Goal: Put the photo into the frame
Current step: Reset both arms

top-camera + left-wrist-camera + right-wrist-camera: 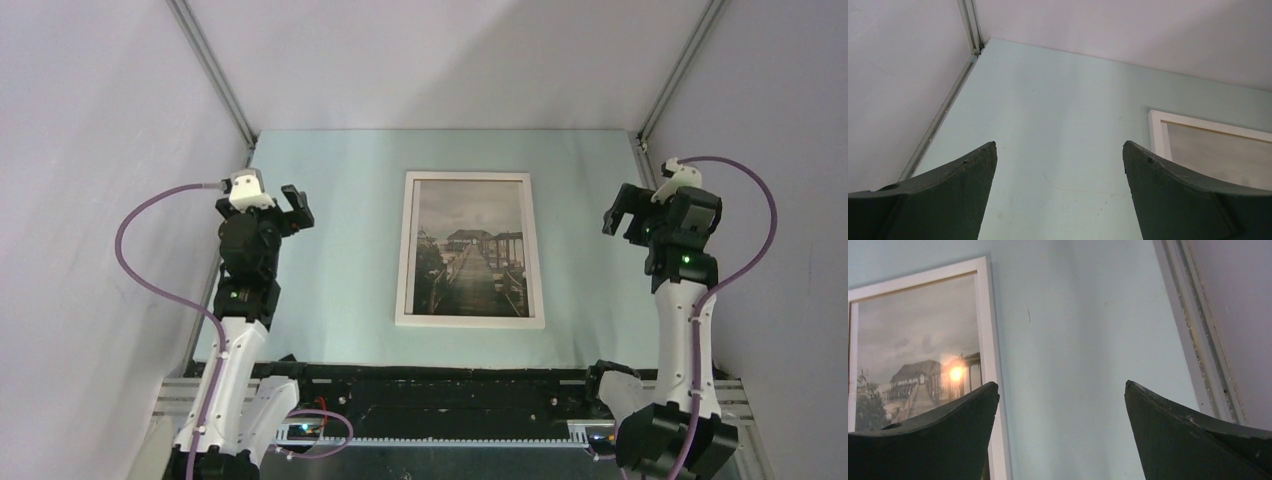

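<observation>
The frame (403, 250), white-fronted, lies flat and face up in the middle of the pale green table. The photo (470, 250), a grey-brown pier scene, shows inside it behind the pane. My left gripper (285, 208) hangs open above the table, well left of the frame, with nothing between its fingers. In the left wrist view the gripper (1060, 145) looks over bare table, with the frame's corner (1158, 130) at the right. My right gripper (626, 215) is open and empty, right of the frame. In its wrist view the gripper (1062, 384) has the frame's edge (985, 315) and photo (918, 340) to its left.
White enclosure walls close in the table on the left, back and right, with metal corner posts (215, 70) (685, 65). A black rail (440, 385) runs along the near edge between the arm bases. Purple cables (140, 250) loop beside each arm.
</observation>
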Motion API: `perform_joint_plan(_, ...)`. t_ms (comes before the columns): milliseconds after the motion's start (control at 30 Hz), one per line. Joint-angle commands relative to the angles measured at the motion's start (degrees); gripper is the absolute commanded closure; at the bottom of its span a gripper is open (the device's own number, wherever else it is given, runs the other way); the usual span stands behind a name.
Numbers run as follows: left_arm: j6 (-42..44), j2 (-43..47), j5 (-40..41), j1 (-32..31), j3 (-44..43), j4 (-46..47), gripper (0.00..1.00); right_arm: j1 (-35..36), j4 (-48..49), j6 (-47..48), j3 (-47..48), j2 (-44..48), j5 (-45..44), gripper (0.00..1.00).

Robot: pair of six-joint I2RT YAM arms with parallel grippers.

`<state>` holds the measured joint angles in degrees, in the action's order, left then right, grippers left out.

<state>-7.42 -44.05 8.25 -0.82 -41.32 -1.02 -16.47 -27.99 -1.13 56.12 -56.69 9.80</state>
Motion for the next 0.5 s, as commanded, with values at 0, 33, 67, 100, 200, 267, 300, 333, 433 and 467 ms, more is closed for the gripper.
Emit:
perform_joint_plan(0,1.2,2.3,-1.7,0.5,2.1,3.6,0.0,-0.1,1.0,2.8,-3.0,4.4,2.4,0.01)
perform_joint_plan(33,1.3,2.9,-2.4,0.5,2.6,3.8,0.0,-0.4,1.8,2.9,-4.2,5.8,2.8,0.01)
perform_joint_plan(67,1.4,3.2,-2.6,0.5,3.5,4.2,0.0,-0.6,2.2,2.9,-4.9,6.5,4.1,0.01)
perform_joint_plan(100,1.6,3.6,-2.6,0.5,3.8,4.3,0.0,-1.3,3.1,2.6,-5.9,7.8,4.9,0.0)
perform_joint_plan(200,2.2,3.8,-2.5,0.5,5.2,4.4,0.0,-2.8,4.9,2.0,-7.6,10.1,9.9,0.01)
perform_joint_plan(267,3.2,3.6,-2.6,0.5,5.8,4.5,0.0,-3.5,6.2,1.5,-8.5,11.5,11.0,0.01)
perform_joint_plan(300,3.5,3.3,-2.6,0.5,6.0,4.6,0.0,-4.0,6.8,1.7,-9.1,12.6,11.3,0.01)
perform_joint_plan(333,4.4,3.1,-2.5,0.5,6.5,4.8,0.0,-4.1,7.0,1.8,-9.3,13.0,11.6,0.01)
perform_joint_plan(433,4.9,3.5,-1.2,0.5,8.4,6.2,0.0,-5.0,6.4,3.0,-9.6,14.7,11.8,0.01)
perform_joint_plan(467,4.5,3.6,-0.8,0.5,9.4,6.7,0.0,-5.1,6.2,3.4,-9.7,15.2,11.7,0.01)
